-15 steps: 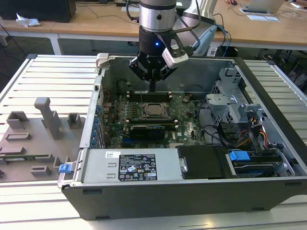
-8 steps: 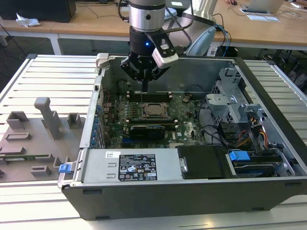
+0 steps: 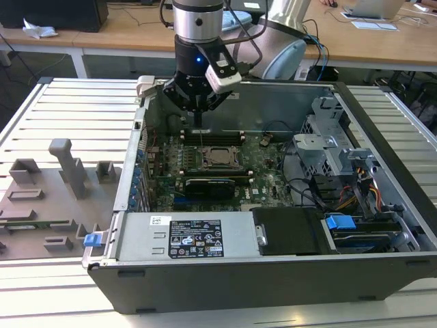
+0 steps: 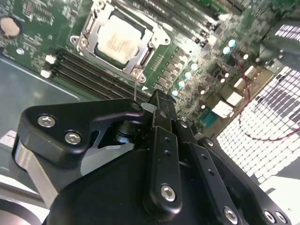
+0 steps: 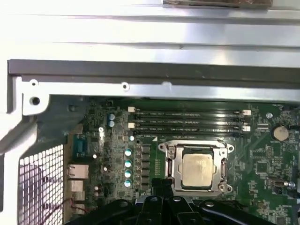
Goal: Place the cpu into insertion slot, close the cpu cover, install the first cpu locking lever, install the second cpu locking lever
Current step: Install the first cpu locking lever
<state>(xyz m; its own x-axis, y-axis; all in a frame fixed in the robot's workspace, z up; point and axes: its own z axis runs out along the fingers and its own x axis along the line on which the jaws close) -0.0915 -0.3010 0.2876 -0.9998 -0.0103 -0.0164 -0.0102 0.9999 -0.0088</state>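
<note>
The cpu (image 3: 218, 156) (image 4: 119, 38) (image 5: 196, 169) lies pale and silvery in the insertion slot (image 5: 224, 165) on the green board. The cpu cover (image 4: 89, 29) (image 5: 194, 149) lies flat around it as a silvery frame. My gripper (image 3: 198, 123) (image 4: 159, 99) (image 5: 161, 185) hangs just above the board beside one corner of the socket, toward the memory slots, its fingers together with nothing seen between them. A thin metal rod (image 4: 135, 86) rises from that socket corner toward the gripper; whether it touches the fingers I cannot tell.
Long black memory slots (image 5: 187, 121) run beside the socket. A black card (image 3: 208, 184) lies on its near side. The power supply (image 3: 184, 236), drive cage (image 3: 334, 150) and case wall (image 5: 150, 70) hem the board in. A grey fixture plate (image 3: 54, 184) sits outside the case, on the exterior view's left.
</note>
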